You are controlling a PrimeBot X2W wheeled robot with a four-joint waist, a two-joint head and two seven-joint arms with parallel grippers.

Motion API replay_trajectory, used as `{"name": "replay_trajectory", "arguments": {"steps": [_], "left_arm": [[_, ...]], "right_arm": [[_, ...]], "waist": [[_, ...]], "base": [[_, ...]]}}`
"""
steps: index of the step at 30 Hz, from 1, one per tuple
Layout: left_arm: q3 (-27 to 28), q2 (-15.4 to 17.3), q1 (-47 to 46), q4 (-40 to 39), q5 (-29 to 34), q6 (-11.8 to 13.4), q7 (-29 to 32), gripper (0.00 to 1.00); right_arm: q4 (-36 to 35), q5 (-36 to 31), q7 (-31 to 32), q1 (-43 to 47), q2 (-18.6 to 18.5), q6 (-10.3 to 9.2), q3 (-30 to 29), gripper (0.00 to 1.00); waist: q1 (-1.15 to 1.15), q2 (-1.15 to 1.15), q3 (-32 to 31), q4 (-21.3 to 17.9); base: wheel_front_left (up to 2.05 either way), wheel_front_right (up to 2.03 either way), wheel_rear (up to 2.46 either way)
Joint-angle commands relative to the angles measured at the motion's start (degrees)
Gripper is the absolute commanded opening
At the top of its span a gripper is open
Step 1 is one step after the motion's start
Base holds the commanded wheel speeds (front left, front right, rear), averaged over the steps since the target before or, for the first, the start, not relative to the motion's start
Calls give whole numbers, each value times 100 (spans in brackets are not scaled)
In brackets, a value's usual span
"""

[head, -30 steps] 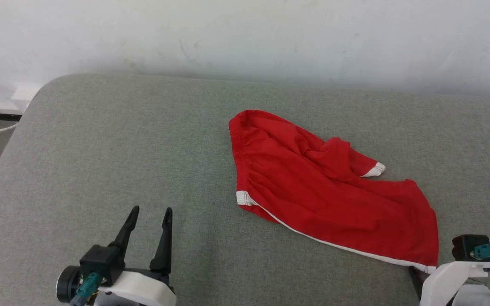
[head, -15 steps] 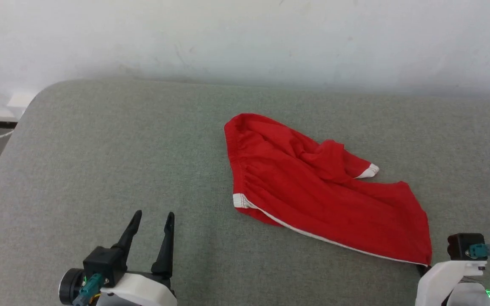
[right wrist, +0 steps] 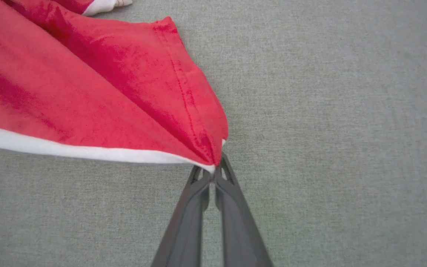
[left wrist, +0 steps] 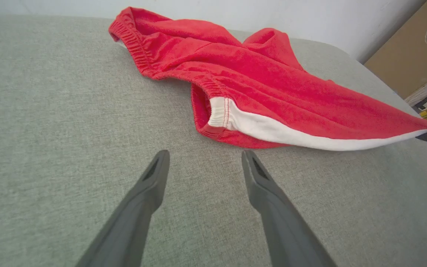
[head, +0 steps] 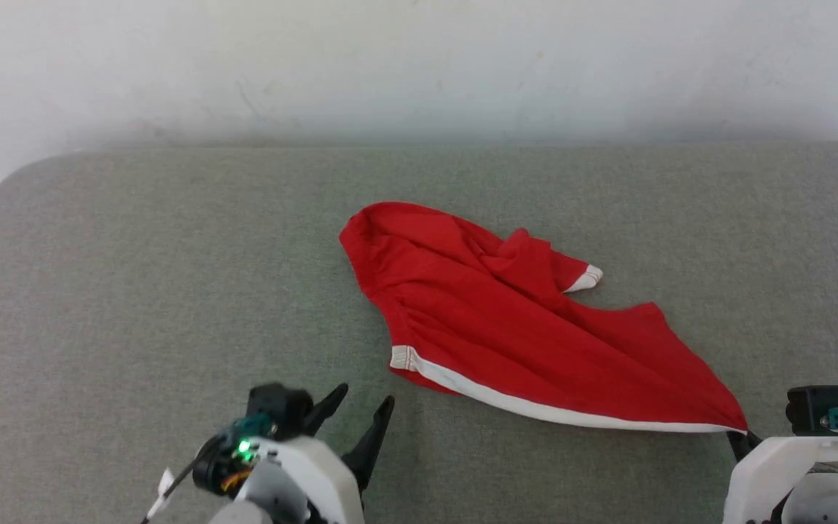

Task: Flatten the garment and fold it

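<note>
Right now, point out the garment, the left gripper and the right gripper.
garment (head: 506,327): head view, middle of red fabric.
left gripper (left wrist: 205,152): left wrist view, midway between open fingertips.
right gripper (right wrist: 215,171): right wrist view, tips shut on the garment's corner.

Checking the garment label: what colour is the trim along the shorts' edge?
White trim on red shorts, clearest in the left wrist view.

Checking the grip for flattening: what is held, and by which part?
The right gripper pinches the red shorts at a white-trimmed hem corner; the left gripper holds nothing.
</note>
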Motion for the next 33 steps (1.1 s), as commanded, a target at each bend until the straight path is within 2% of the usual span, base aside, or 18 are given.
{"name": "replay_trajectory", "arguments": {"steps": [1,7,21,22,23,24,25,33], "left_arm": [[-58,-15,-249,120,-33,-39,116,100],[-326,-4,-857,483,-226,-126,366,100],[-975,210,-1551,912,-724,-157,377,100],[-1028,227,-1562,924,-754,-157,376,89],[-1076,246,-1573,930,-784,-157,364,31],[-1076,246,-1573,930,-784,-157,364,31],[-1140,266,-1585,915,-824,-157,339,0],[-1337,550,-1580,729,-836,-157,-51,0]], "right_arm": [[-64,50,3,25,10,-6,47,0],[-129,94,2,-52,10,-6,162,0],[-84,120,-89,-156,10,-6,181,0],[-76,122,-96,-159,10,-6,180,0],[-68,122,-101,-160,10,-6,179,0],[-68,122,-101,-160,10,-6,179,0],[-60,122,-106,-164,10,-6,177,0],[-158,125,-284,-253,10,-6,81,0]], "waist": [[0,0,139,-112],[0,0,297,-238],[0,0,496,-318],[0,0,496,-316],[0,0,495,-311],[0,0,495,-311],[0,0,494,-306],[0,0,350,-192]], "base": [[0,0,0],[0,0,0],[0,0,0],[0,0,0],[0,0,0],[0,0,0],[0,0,0],[0,0,0]]}}
